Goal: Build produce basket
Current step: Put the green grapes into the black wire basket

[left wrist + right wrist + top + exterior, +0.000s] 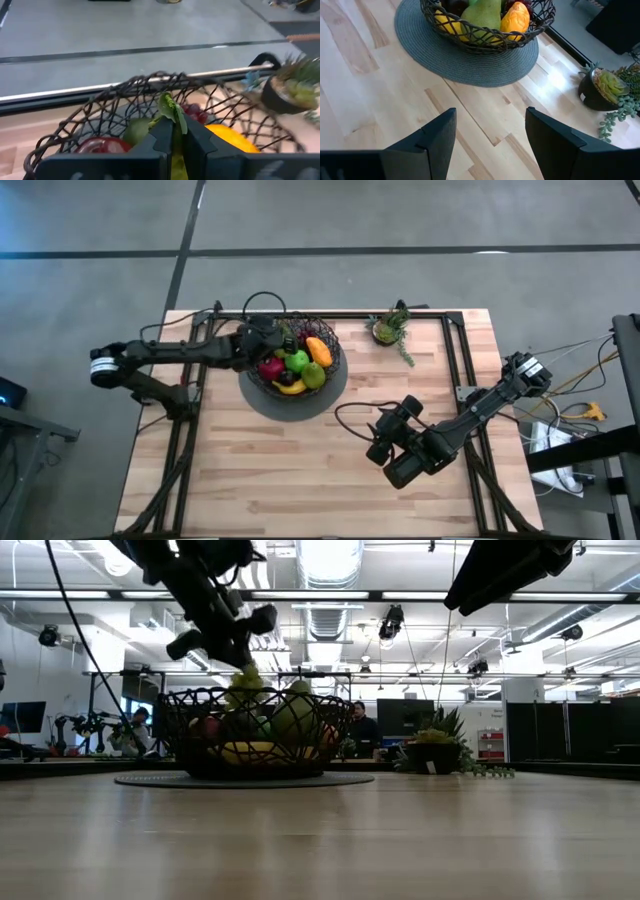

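My left gripper [172, 137] is pinched shut on a green leafy stem [169, 106], seemingly the grapes, hanging over the basket [292, 360] on its grey mat [470, 65]. If I let go from here, the fruit could roll off the heaped pile. The right gripper [490, 135] waits open above bare table. The wrist and low views show that pinch; overhead hides it.

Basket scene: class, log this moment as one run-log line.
left gripper: shut on green leaf stem over basket | right gripper: open, empty, above bare table
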Tool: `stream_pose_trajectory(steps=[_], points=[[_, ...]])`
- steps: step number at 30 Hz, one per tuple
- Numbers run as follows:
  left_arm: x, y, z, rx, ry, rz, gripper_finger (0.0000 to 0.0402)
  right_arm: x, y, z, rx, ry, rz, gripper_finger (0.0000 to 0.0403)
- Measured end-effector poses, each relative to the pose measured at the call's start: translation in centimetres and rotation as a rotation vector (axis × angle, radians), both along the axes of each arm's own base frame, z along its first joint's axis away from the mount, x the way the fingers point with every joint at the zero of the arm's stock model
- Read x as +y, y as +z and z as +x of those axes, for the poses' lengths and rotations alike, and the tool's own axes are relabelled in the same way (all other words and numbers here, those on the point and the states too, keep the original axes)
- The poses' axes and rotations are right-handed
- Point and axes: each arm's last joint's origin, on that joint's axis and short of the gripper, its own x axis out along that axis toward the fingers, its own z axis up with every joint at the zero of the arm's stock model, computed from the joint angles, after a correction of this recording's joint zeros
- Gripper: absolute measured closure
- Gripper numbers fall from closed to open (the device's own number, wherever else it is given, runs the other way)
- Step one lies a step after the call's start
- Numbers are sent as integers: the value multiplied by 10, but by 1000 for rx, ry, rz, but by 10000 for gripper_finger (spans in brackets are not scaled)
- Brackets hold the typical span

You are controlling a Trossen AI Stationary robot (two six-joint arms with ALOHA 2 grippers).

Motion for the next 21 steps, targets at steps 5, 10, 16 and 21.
stream_pose_trajectory(steps=[5, 10, 16, 21], points=[[1, -11, 2, 35, 0, -10, 393, 0, 0, 0, -1, 1, 1, 182], [0, -18, -1, 48, 8, -24, 393, 0, 0, 0, -2, 2, 0, 182], [0, -19, -1, 70, -27, -43, 390, 0, 0, 1, 4, 9, -5, 182], [1, -10, -9, 103, -37, -36, 350, 0, 0, 1, 2, 9, -4, 182]])
